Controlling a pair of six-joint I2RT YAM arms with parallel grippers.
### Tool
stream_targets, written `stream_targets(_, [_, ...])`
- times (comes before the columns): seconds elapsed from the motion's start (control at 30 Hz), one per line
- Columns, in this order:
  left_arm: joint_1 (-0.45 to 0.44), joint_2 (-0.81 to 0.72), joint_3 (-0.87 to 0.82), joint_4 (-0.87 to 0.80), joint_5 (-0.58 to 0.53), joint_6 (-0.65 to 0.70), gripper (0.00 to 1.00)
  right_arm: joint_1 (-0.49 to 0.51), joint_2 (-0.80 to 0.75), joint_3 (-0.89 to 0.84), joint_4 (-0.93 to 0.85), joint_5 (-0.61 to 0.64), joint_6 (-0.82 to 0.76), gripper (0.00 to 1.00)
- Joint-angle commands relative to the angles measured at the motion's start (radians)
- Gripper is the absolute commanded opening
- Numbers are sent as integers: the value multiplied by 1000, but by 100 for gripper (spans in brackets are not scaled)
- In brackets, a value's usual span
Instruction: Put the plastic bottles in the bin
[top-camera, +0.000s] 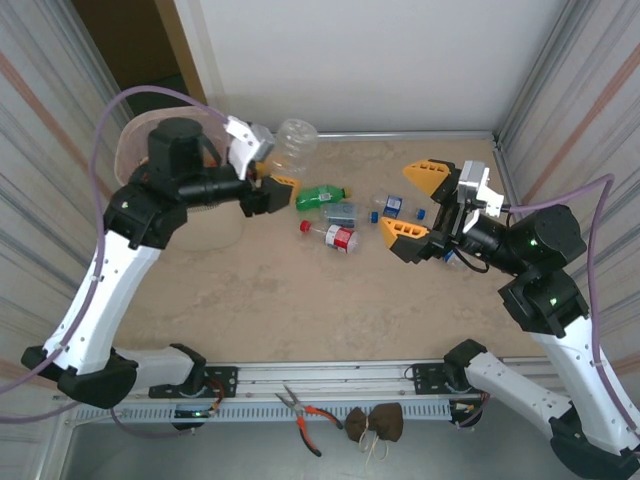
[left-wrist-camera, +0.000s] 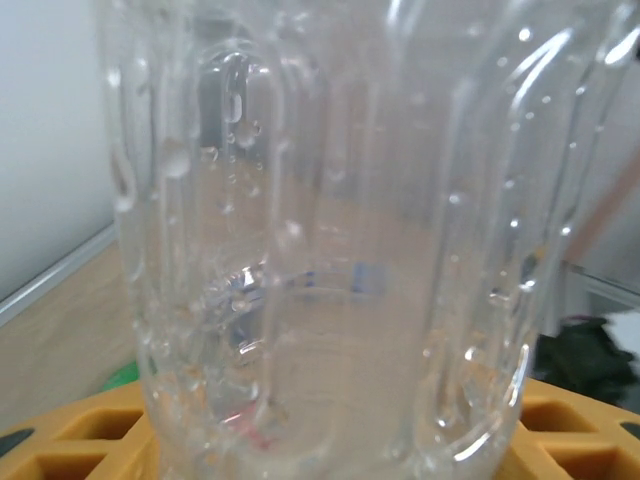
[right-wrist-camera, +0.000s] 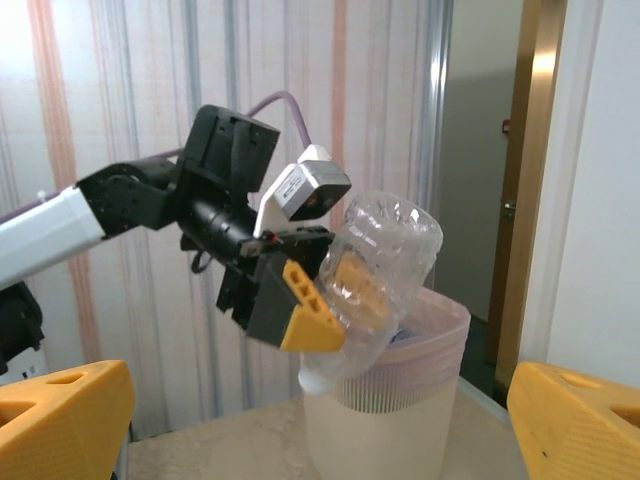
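Observation:
My left gripper (top-camera: 279, 166) is shut on a large clear plastic bottle (top-camera: 296, 142), held in the air at the back of the table. Seen from above, the bottle is to the right of the pale pink bin (top-camera: 127, 152). In the right wrist view the tilted bottle (right-wrist-camera: 385, 265) overlaps the bin's rim (right-wrist-camera: 430, 345). The same bottle (left-wrist-camera: 330, 250) crowds the left wrist view, wet inside. A green bottle (top-camera: 322, 196), a red-labelled one (top-camera: 336, 237) and blue-labelled ones (top-camera: 390, 205) lie mid-table. My right gripper (top-camera: 418, 204) hangs open beside them, holding nothing.
Corrugated walls close in on both sides, with a white wall at the back. The bin stands in the far left corner, partly behind the left arm (top-camera: 150, 215). Pliers (top-camera: 303, 410) and a brown pouch (top-camera: 375, 423) lie on the near rail.

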Motion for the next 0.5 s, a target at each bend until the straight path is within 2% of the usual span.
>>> stream_targets(0.0, [101, -23, 76, -145, -115, 7, 55, 4, 3, 32, -2, 27, -25, 95])
stream_targets(0.23, [356, 56, 229, -336, -231, 86, 55, 4, 27, 38, 0, 23, -20, 95])
stream_targets(0.47, [478, 207, 382, -439, -380, 159, 55, 4, 46, 44, 2, 21, -23, 96])
